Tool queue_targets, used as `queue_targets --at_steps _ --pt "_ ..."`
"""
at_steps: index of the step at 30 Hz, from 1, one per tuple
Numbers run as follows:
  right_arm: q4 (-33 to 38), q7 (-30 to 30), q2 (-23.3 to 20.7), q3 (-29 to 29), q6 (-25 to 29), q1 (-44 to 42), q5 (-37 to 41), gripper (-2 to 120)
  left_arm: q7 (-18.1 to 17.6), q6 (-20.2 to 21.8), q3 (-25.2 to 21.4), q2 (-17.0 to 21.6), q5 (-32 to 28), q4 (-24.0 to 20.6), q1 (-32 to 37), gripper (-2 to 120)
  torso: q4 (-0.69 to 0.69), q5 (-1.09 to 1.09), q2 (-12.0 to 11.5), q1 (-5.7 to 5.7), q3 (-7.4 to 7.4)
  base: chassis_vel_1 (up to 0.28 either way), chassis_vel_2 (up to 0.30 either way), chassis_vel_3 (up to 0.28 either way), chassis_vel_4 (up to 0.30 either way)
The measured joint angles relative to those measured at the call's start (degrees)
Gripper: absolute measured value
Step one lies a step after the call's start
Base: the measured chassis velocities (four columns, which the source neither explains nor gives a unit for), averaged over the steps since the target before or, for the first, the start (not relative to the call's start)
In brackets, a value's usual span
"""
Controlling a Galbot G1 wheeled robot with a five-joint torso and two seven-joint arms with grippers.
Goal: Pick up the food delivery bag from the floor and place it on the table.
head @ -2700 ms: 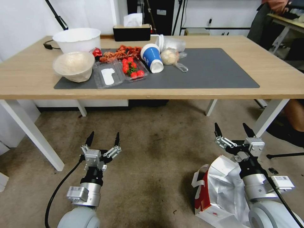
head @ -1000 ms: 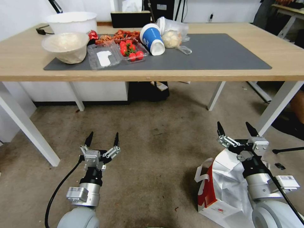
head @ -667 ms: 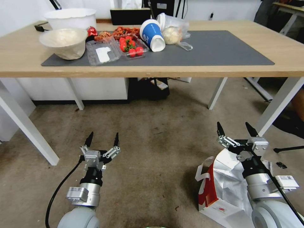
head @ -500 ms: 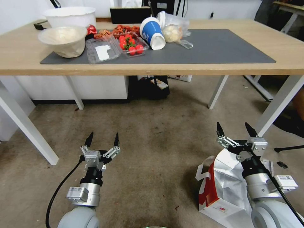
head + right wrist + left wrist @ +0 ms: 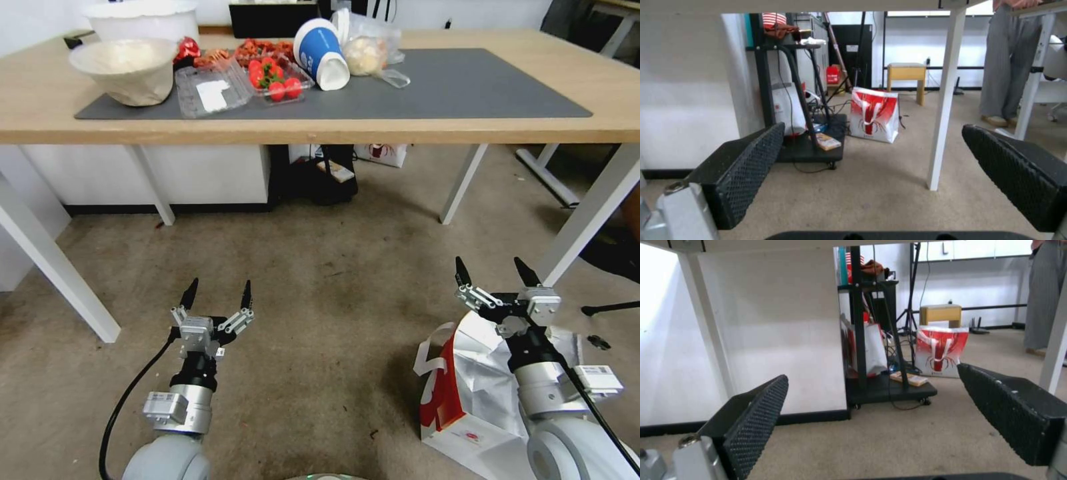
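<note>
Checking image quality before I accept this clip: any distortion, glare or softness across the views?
Head view: wide-angle bending bows the table edge; the food delivery bag has a dark shadow on the floor to its left. Left wrist view: the white panel is overexposed, the background soft. Right wrist view: the wall is washed out.

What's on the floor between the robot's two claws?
Nothing: bare floor separates the left gripper from the right gripper in the head view. The food delivery bag sits under the right arm.

White food delivery bag (image 5: 490, 380) with red side panel; brownish-grey stained floor (image 5: 320, 293); light-wood table (image 5: 467, 123)
</note>
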Motion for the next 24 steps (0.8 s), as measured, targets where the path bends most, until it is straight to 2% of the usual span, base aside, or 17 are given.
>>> queue_targets --at_steps 8,11,14,24 --pt "-0.2 0.2 -0.1 -0.3 -0.4 0.5 0.2 100 0.0 -0.1 0.0 0.0 0.0 0.3 -0.1 96 0.0 0.0 0.1 -0.01 0.0 0.0 0.0 0.0 0.0" --pt "-0.3 0.4 -0.2 0.0 -0.7 0.5 0.2 100 -0.1 -2.3 -0.2 0.0 -0.1 1.2 -0.4 96 0.0 0.0 0.2 -0.01 0.0 0.0 0.0 0.0 0.0" --pt "-1.1 0.7 -1.2 2.9 -1.0 0.8 0.8 100 -0.8 -4.5 -0.4 0.2 -0.7 1.8 -0.6 97 0.0 0.01 0.3 0.0 0.0 0.0 0.0 0.0 0.0" --pt "-7.1 0.8 -3.9 14.1 -1.5 -1.1 2.1 100 -0.8 -4.2 -0.4 0.3 -1.4 2.8 -0.7 97 -0.01 0.01 0.4 0.04 0.0 0.0 0.0 0.0 0.0"
